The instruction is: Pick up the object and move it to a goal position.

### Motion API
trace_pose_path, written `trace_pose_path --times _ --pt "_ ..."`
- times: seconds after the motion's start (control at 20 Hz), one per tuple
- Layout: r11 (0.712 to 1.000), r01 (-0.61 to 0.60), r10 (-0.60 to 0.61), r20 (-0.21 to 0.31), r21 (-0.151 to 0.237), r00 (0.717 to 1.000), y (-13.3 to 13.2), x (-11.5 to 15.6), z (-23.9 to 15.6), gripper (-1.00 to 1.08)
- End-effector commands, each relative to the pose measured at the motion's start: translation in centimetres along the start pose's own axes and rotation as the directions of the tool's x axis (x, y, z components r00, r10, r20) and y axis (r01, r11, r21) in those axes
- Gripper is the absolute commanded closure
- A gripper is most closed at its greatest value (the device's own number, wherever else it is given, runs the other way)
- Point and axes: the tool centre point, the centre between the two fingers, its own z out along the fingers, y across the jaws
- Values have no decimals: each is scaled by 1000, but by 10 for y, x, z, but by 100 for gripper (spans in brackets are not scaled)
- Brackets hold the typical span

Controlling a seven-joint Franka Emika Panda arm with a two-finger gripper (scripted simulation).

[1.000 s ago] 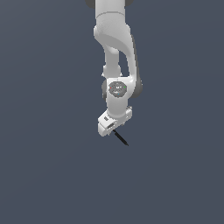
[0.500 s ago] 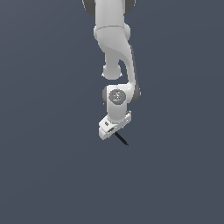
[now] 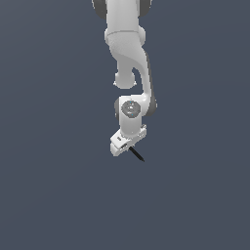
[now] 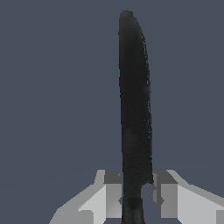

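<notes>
Knife (image 4: 134, 100) clamped between the gripper (image 4: 135, 192) fingers (black end poking out), pickup done; goal carry apparently left, no marker visible.

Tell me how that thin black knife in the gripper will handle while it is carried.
The knife looks straight along its whole visible length, so it is probably stiff. It is far narrower than the gripper, so likely light. Held near one end, with most of it jutting beyond the fingers, it may pivot or slip if the arm moves sharply.
</notes>
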Motion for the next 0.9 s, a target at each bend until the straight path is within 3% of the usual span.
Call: trace_pose_path --times 0.0,0.45,0.85 --pt "1000 -2 2 0 0 1000 1 -1 2 108" --pt "1000 1 -1 -1 0 1000 1 -2 -9 108" --pt "1000 1 -1 0 0 1000 9 -16 -48 108"
